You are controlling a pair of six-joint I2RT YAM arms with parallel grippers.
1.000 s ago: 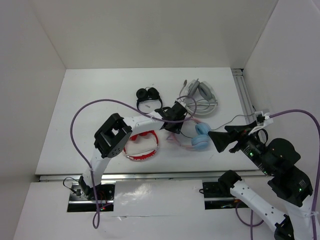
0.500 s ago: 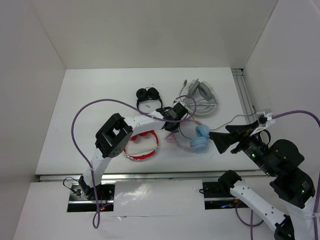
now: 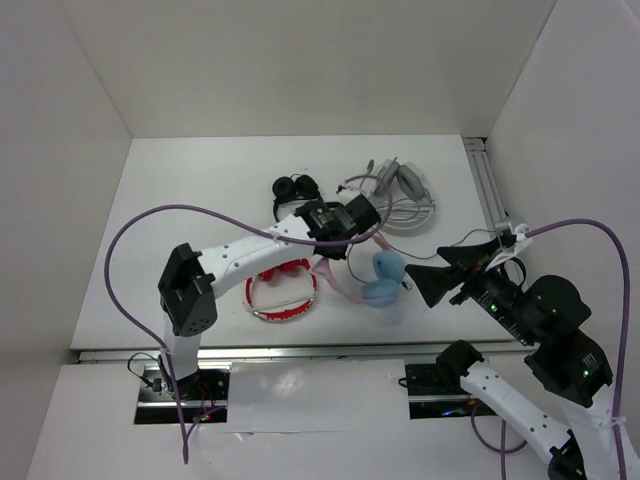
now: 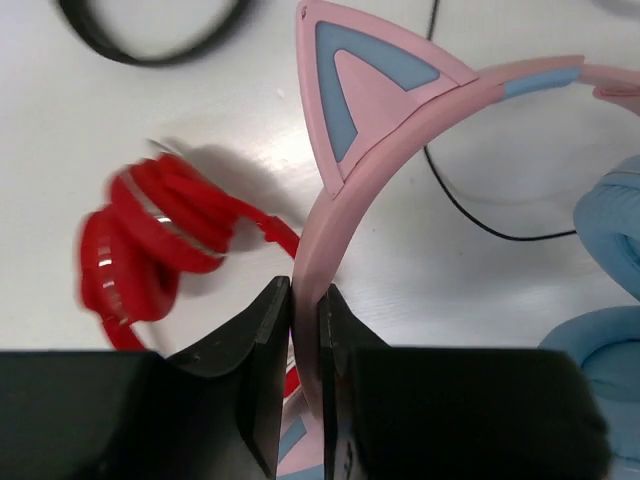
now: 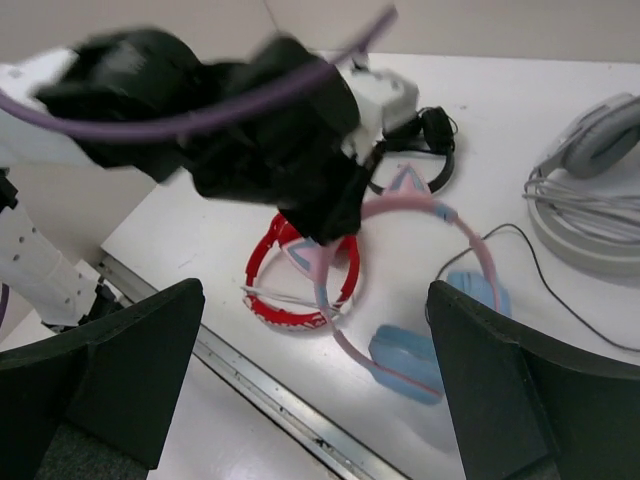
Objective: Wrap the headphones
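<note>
Robot lab test cell. A white table is boxed in by plain white panels at the back and both sides. Two white-and-black arms are bolted at the near edge, left arm and right arm, each trailed by a loose purple cable. An aluminium rail is fitted along the table's right side and a second rail along the front. Three sets are laid out on the surface: a red pair, a black pair, a grey-white pair; pink cat-ear headphones are held up in the left gripper.
</note>
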